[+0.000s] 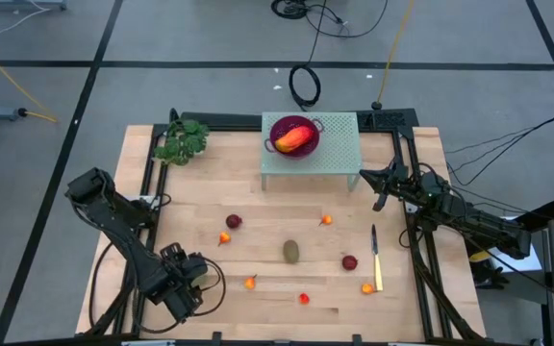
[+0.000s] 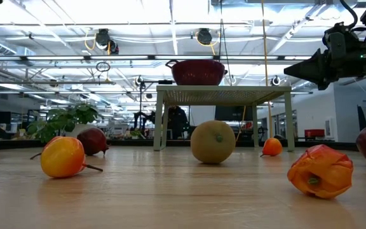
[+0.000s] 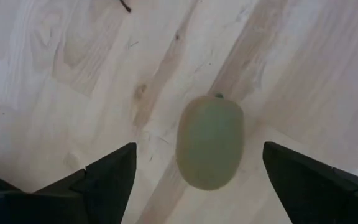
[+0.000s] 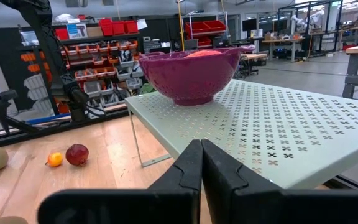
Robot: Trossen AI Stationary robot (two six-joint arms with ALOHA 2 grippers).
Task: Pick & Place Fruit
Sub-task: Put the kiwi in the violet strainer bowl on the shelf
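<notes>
At the table's seven o'clock, my left gripper (image 3: 199, 152) hangs over a green-brown fruit (image 3: 210, 142), fingers spread wide, bare wood on either side. To take it cleanly I should drop straight, centre it and close gently so it cannot roll. At twelve o'clock the purple bowl (image 1: 282, 128) holds an orange-red fruit (image 1: 296, 140). My right gripper (image 4: 201, 155), fingers together, waits at two.

The worktop (image 1: 258, 298) is pale blond wood with darker grain streaks and a small knot. On a pale green stand (image 1: 339, 154) punched with tiny crosses sits a magenta bowl (image 1: 296, 135) holding an orange-red fruit (image 1: 296, 141). A dull brown-green kiwi (image 1: 290, 252) lies mid-worktop; dark red balls (image 1: 234, 222) and yellow-to-orange small fruits (image 1: 225, 238) are scattered around. The sprig (image 1: 183, 142) is leafy green, the knife (image 1: 377, 261) yellow-handled.
</notes>
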